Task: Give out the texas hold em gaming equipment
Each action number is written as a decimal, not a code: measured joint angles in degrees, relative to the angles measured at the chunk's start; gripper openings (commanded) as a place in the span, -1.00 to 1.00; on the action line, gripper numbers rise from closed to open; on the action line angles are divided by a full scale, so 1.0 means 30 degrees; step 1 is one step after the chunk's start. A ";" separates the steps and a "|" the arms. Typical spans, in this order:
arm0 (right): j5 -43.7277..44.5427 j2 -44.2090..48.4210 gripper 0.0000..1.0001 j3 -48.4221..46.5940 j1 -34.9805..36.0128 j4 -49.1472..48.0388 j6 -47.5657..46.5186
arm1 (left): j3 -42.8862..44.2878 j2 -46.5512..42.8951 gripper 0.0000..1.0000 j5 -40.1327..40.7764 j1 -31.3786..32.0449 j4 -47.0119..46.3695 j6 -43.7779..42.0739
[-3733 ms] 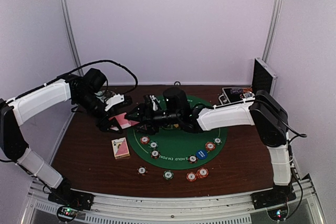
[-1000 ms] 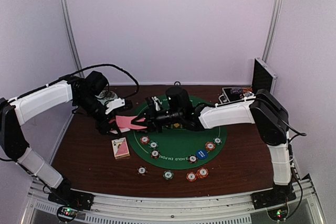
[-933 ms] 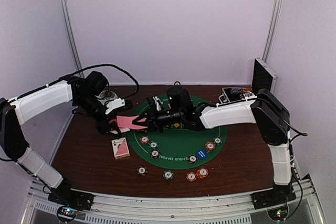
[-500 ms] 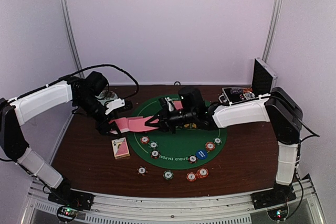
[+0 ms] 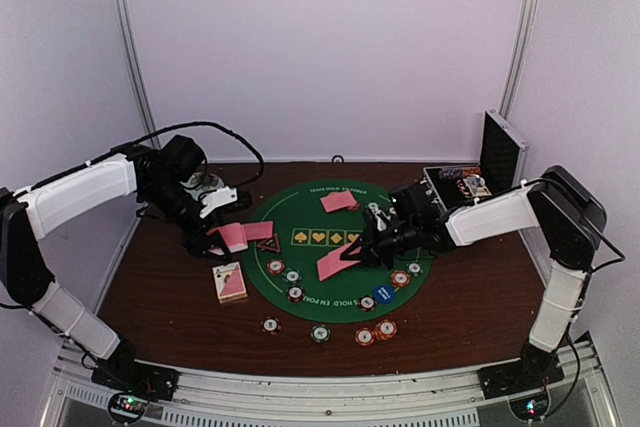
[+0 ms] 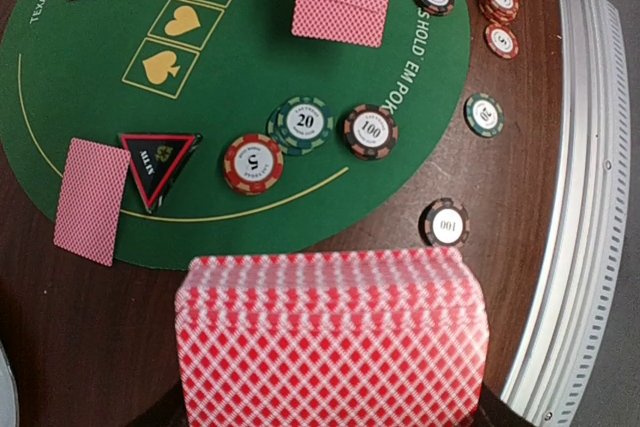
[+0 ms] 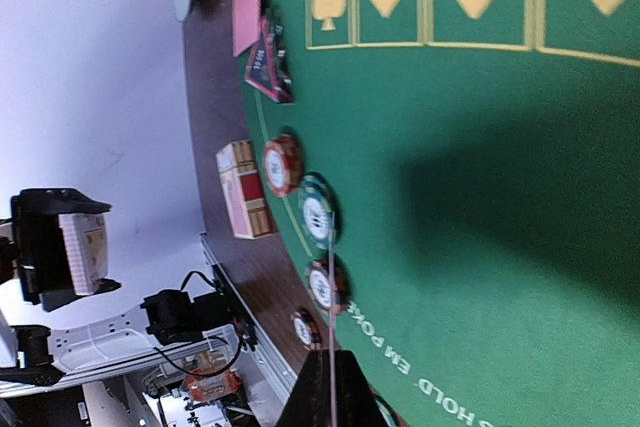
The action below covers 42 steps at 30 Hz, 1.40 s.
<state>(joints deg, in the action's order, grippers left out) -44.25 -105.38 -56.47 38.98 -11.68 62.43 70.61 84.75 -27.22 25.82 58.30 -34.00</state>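
- Right arm has swung away from the deck at 9 o'clock. The right gripper now hangs over the middle of the green mat, bringing a pink-backed card with it.
- Right gripper is clamped on the card's 3 o'clock edge; its wrist view shows the card edge-on between the fingers (left wrist view hints at two cards overlapped, not one).
- Left gripper grasps the deck and sits parked at the mat's 9 o'clock rim.
- Already down: a dealt card at 12 o'clock, and a second dealt card at 9 o'clock, just beside the triangle marker.
- Risk: if two cards are pinched, both land at one seat and the count is off.
- Risk: the edge-only pinch is thin, so the card may slide out early or flip on release.
- Risk: the card's free end droops toward 7 o'clock, near the chips. The blue disc sits at 5 o'clock, and a low sweep could scatter either.
- Right arm pose: elbow raised at 3 o'clock, forearm sloping down toward centre.
- Left arm pose: forearm reaches in from 9 o'clock, wrist bent down.
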 measured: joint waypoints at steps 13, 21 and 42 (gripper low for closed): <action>0.0918 0.0634 -0.71 0.0313 -0.0612 0.5690 -0.4146 | 0.0000 -0.0073 -1.00 0.0000 0.0000 0.0015 0.0000; 0.1763 0.1428 -0.24 0.0277 -0.0903 0.8218 -0.5741 | 0.0000 -0.0073 -1.00 -0.0015 0.0000 0.0036 0.0000; 0.1843 0.1734 -0.98 0.0517 -0.0925 0.7045 -0.4852 | 0.0000 -0.0233 -1.00 0.0007 0.0000 0.0036 -0.0146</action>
<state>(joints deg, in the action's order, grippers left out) -38.72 -100.18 -54.92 36.21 9.45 47.88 70.61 84.05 -27.20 25.82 58.41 -34.44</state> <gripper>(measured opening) 0.035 0.678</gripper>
